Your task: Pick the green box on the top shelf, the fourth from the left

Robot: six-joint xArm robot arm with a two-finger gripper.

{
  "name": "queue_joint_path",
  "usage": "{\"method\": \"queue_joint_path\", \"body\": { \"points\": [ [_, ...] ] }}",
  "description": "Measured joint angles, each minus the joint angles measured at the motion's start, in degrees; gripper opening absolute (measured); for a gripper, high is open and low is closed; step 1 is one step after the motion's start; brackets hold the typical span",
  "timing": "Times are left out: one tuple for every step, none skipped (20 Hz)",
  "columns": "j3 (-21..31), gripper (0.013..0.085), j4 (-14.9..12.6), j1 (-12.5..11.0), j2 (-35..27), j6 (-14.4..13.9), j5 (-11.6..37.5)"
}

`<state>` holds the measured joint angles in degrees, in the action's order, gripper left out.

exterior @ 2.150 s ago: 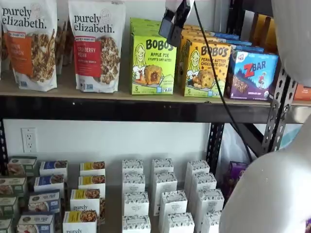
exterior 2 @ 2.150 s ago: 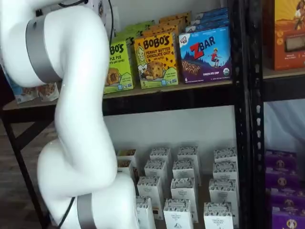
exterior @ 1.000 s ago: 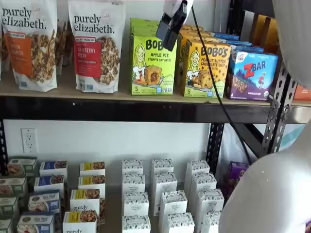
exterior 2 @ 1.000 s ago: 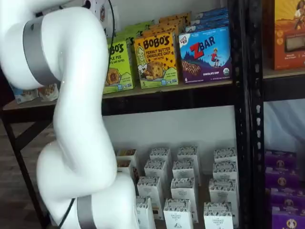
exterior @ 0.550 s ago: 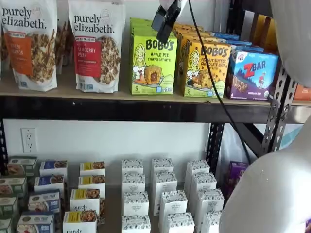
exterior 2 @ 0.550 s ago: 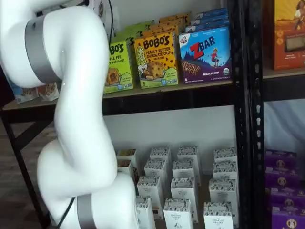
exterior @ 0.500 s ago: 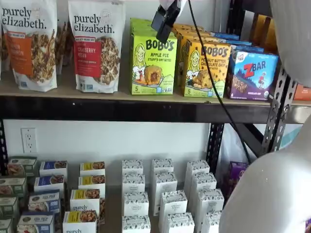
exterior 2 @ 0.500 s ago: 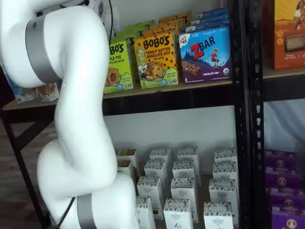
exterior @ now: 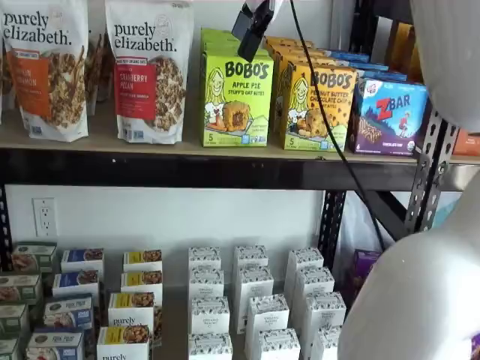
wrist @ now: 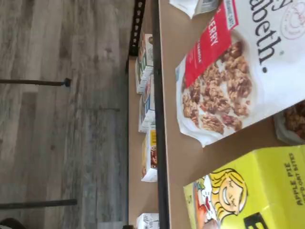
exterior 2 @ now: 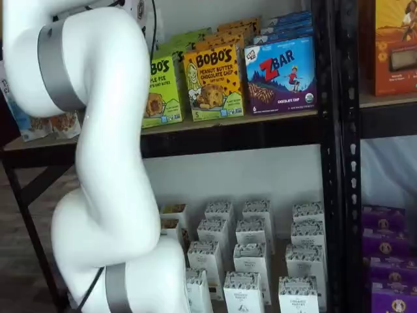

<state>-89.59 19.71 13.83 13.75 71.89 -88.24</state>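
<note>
The green box (exterior: 236, 101), a lime Bobo's Apple Pie carton, stands upright at the front of its row on the top shelf (exterior: 187, 168). In a shelf view my gripper (exterior: 249, 41) hangs from the top edge, just above and in front of the carton's upper right corner. Its black fingers show side-on with no visible gap. In a shelf view the white arm hides the gripper and covers the left part of the green box (exterior 2: 163, 88). The wrist view shows the green box's face (wrist: 257, 191) close up on the tan shelf board (wrist: 174, 119).
A yellow-orange Bobo's carton (exterior: 319, 105) and a blue ZBar carton (exterior: 390, 112) stand right of the green box. A Purely Elizabeth granola bag (exterior: 150, 71) stands to its left. Small white boxes (exterior: 255, 300) fill the lower shelf. The black cable (exterior: 330, 135) hangs across the cartons.
The gripper has moved up and to the left, from in front of the green and yellow cartons' upper edges to above the green box's top corner. The boxes have not moved.
</note>
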Motion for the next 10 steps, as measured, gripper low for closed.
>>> {"method": "queue_joint_path", "body": {
  "points": [
    [-0.1,0.0850,-0.1,-0.1,-0.2,0.1,0.3],
    [-0.3,0.0850,-0.2,-0.2,-0.4,0.2,0.5],
    [-0.5,0.0850,-0.4,-0.2,-0.5,0.3,0.7],
    [-0.7,0.0850,-0.5,-0.3,-0.8,0.4,0.7],
    [-1.0,0.0850,-0.6,-0.4,-1.1,0.5,0.8],
    [-1.3,0.0850,-0.6,-0.5,-1.3,0.6,0.8],
    [-1.7,0.0850,-0.7,-0.6,-1.7,0.7,0.6],
    [-2.4,0.0850,-0.8,-0.7,-2.2,0.8,0.2],
    [-2.9,0.0850,-0.9,-0.8,-2.7,0.9,-0.2],
    [-3.3,0.0850,-1.1,-0.9,-3.1,1.0,-0.5]
  ]
}}
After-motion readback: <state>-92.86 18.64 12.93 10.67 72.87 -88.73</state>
